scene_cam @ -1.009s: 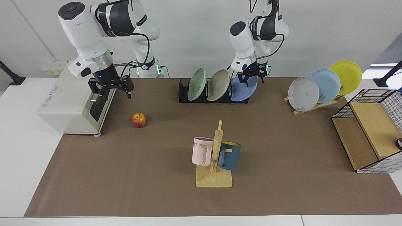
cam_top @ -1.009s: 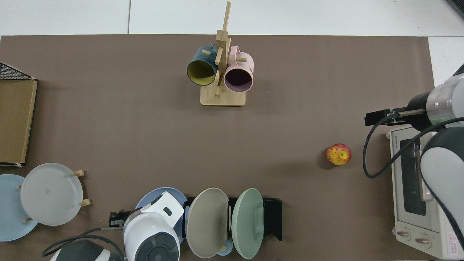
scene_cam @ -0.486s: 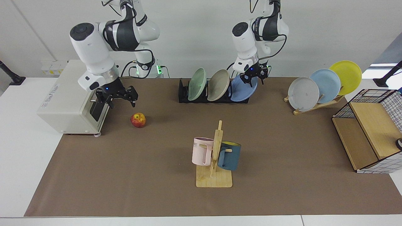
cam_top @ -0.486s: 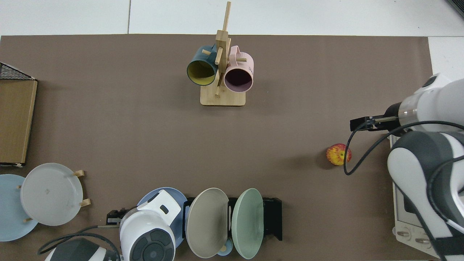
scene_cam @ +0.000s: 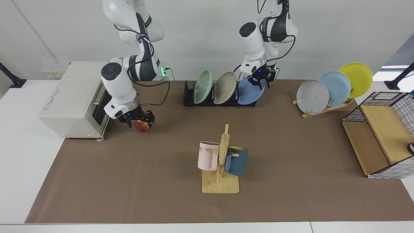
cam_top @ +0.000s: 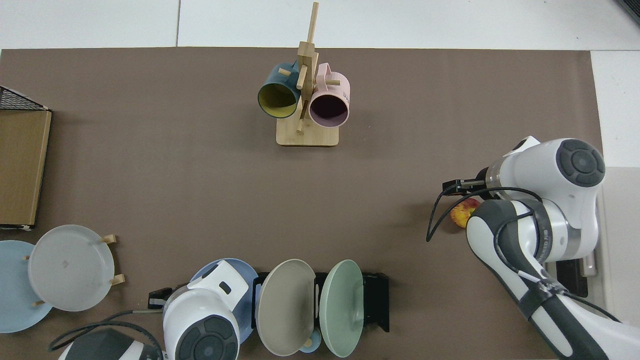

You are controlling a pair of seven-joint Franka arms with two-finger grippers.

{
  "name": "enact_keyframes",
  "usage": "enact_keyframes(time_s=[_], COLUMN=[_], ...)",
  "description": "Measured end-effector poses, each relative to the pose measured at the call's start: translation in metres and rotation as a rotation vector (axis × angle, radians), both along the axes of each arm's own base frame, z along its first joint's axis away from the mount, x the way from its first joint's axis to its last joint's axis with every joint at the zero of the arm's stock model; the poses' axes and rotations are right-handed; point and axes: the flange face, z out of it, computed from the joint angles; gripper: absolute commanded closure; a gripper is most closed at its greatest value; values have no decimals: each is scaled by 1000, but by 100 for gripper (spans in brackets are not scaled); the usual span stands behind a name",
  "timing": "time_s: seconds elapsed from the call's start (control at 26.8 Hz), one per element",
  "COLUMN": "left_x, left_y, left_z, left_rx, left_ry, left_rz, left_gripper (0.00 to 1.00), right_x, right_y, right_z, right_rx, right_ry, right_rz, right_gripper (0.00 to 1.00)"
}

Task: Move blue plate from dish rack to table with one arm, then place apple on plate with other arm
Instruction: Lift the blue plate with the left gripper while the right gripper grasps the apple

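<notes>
The blue plate (scene_cam: 249, 94) leans in the end slot of the black dish rack (scene_cam: 189, 97), on the side of the wooden stand. My left gripper (scene_cam: 260, 82) is at the plate's top rim. In the top view the left arm (cam_top: 205, 320) covers most of the blue plate (cam_top: 200, 272). The apple (scene_cam: 142, 127) lies on the table's brown mat (scene_cam: 291, 145) beside the oven. My right gripper (scene_cam: 138, 121) hangs just over it, open, a finger on either side. In the top view most of the apple (cam_top: 461, 214) shows beside the right arm.
A green plate (scene_cam: 203, 86) and a beige plate (scene_cam: 224, 87) fill the rack's other slots. A white toaster oven (scene_cam: 74, 100) stands beside the apple. A mug tree (scene_cam: 221, 161) holds two mugs mid-table. A wooden stand (scene_cam: 326, 108) with three plates and a wire-sided shelf (scene_cam: 378, 136) stand nearby.
My right arm has swung in from over the oven and dropped its gripper down around the apple. The left gripper has shifted only slightly at the plate's rim. Plate and apple have not moved.
</notes>
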Motion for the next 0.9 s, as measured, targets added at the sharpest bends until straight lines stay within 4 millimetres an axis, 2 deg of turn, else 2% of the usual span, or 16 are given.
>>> enact_keyframes(time_s=[0.45, 0.6, 0.64, 0.67, 0.82, 0.9], left_x=[-2, 2, 4, 6, 12, 14], left_y=[2, -1, -2, -2, -3, -3], left_z=[9, 25, 32, 39, 68, 83], left_rx=[9, 44, 62, 80, 171, 214], left_ry=[-2, -23, -32, -41, -79, -93], left_rz=[-16, -29, -35, -40, -58, -59], left_gripper=[100, 100, 100, 100, 100, 100], right_x=[-18, -22, -23, -24, -27, -28], right_y=[-5, -6, -7, -7, -9, -9], right_z=[-57, -62, -63, -64, -68, -68], right_rx=[-10, -11, -11, -11, -12, -12], right_ry=[26, 37, 40, 43, 52, 56], right_rz=[-8, -10, -11, -12, -14, -14], right_gripper=[1, 1, 4, 12, 72, 87])
